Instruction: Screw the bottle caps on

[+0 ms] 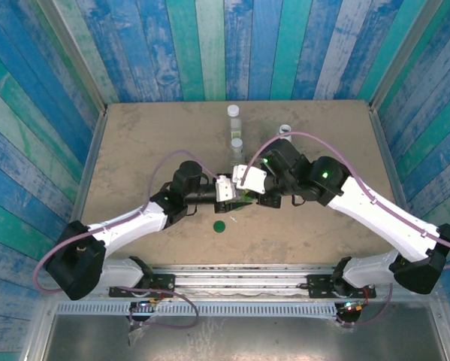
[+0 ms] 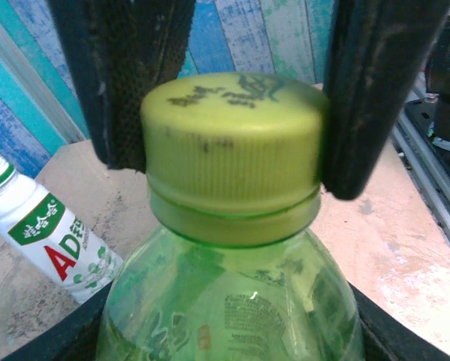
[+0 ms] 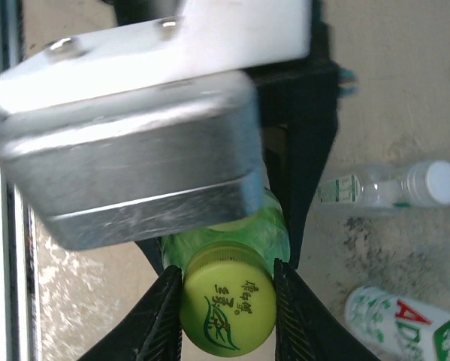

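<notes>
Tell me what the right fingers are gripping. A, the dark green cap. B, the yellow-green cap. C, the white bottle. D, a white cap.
B: the right fingers press against both sides of the yellow-green cap, which sits on the neck of the green bottle.

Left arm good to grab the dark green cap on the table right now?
Probably not yet. The left gripper is shut on the body of the green bottle. The dark green cap lies bare, close by, so it looks reachable after release.
</notes>
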You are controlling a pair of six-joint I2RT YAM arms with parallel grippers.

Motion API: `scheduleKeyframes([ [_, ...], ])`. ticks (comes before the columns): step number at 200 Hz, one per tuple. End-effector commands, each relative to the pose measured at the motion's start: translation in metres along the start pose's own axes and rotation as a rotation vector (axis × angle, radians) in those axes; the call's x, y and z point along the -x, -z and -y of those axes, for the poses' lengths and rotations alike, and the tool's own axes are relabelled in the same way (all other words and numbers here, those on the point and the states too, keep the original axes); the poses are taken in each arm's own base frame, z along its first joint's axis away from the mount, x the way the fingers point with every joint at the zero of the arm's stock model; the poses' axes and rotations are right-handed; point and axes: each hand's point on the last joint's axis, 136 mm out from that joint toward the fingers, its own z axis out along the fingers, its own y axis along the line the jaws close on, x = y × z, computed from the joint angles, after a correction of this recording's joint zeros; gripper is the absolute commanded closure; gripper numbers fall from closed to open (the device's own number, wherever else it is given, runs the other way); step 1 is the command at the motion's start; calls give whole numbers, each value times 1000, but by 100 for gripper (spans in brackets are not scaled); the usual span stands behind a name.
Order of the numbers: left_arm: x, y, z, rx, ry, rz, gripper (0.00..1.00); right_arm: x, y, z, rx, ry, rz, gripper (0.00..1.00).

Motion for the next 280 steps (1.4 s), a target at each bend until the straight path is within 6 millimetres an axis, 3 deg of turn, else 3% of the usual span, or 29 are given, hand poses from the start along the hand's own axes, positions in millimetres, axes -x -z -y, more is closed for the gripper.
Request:
scheduleKeyframes([
  [1,14,4,-14,76,-9,27,56,-2,4,32,-174,-360,23,91],
  [21,11,5,-21,119,-9,15,56,-5,1,33,-185,-624,45,93],
  [41,9,5,-22,131,-14,8,55,-25,-7,38,-266,-909,18,97],
  [59,8,5,-21,127,-10,5,56,-27,-11,31,-234,-985,-19,93],
  [79,7,4,-18,103,-13,-2,55,-24,-7,32,-231,-905,-18,82],
  [97,4,4,-13,78,-15,-12,55,-17,0,30,-197,-760,8,64],
  [110,3,3,-8,48,-15,-18,55,-12,4,23,-147,-594,22,53],
  [139,2,3,1,-1,-18,-15,56,-16,16,10,-116,-196,48,40],
  [157,4,3,8,-33,-24,2,55,-16,20,0,-80,-12,74,48],
  [189,7,5,16,-69,-29,24,55,-18,20,-7,-11,160,25,49],
  [224,5,4,16,-77,-25,14,55,-11,12,-13,76,188,2,52],
  [280,5,3,16,-82,-24,8,55,-9,5,-17,108,163,-4,66],
])
